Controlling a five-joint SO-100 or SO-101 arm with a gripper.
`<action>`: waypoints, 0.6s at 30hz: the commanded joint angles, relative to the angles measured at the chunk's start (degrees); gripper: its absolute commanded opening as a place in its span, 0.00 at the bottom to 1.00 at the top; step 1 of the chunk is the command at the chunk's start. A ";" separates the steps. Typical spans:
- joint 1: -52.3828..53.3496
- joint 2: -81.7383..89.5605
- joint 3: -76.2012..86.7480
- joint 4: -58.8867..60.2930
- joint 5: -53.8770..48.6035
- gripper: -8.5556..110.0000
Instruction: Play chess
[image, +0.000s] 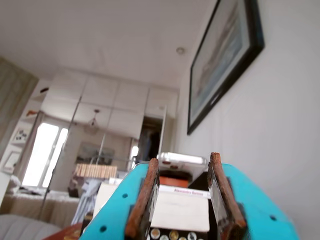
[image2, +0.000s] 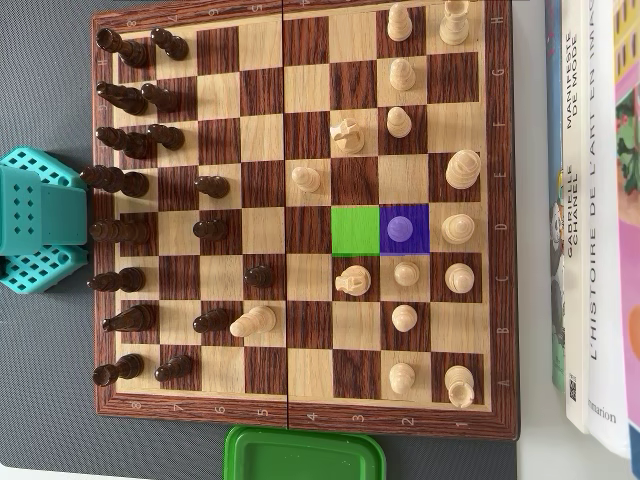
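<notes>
Gaping wide, jaws hold nothing, touch nothing.

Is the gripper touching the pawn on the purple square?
Apart. The overhead view shows the pawn alone on its purple square; the wrist view shows the gripper raised, jaws empty.

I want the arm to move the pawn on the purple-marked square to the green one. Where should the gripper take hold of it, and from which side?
Grip the pawn around its round head, coming straight down from above. It stands upright on the purple square. A bigger pale piece stands on the square to its right in the overhead view, so probably set the fingers above and below it there.
</notes>
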 joint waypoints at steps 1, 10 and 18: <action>0.53 0.00 -4.31 13.10 -0.18 0.20; 0.18 -0.09 -10.28 50.98 0.26 0.20; 0.09 -0.09 -7.38 61.08 0.44 0.20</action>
